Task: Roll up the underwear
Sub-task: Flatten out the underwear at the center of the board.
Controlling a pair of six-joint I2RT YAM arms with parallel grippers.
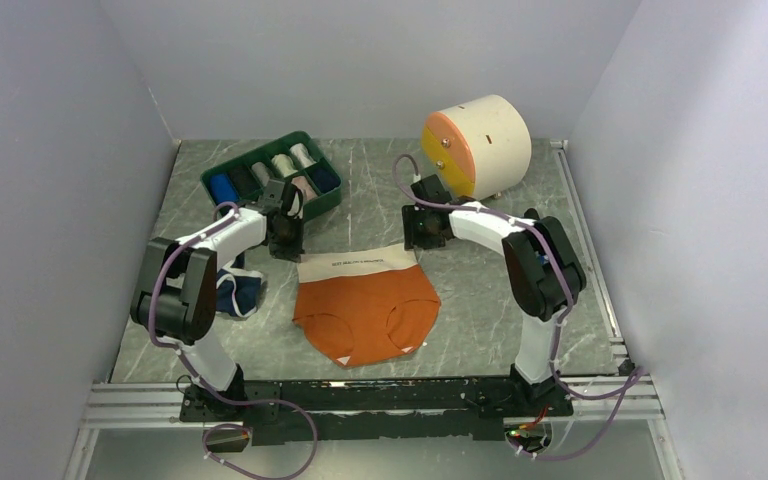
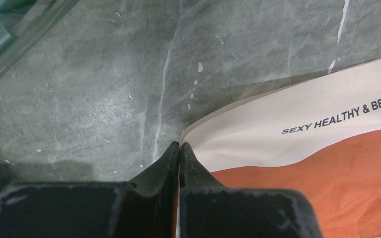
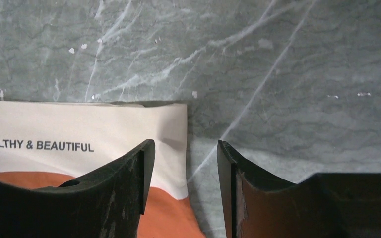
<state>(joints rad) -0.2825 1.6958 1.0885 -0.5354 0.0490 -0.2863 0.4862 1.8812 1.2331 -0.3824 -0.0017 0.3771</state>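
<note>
Orange underwear, light, thin and limp, is spread flat at mid-table and is best taken at the cream waistband corners; navy underwear is bunched beside the left arm. The left gripper is closed at the left corner (whether cloth is pinched cannot be told), while the right gripper is open astride the right corner. Cloth rolls are filed in the green tray.

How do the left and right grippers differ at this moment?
The left gripper is shut, fingers together; the right gripper is open, with a clear gap. The left gripper's tips meet at the left corner of the cream waistband of the orange underwear; the right gripper straddles the right corner, one finger over cloth, the other over the table. Both sit low at the waistband's ends.
</note>
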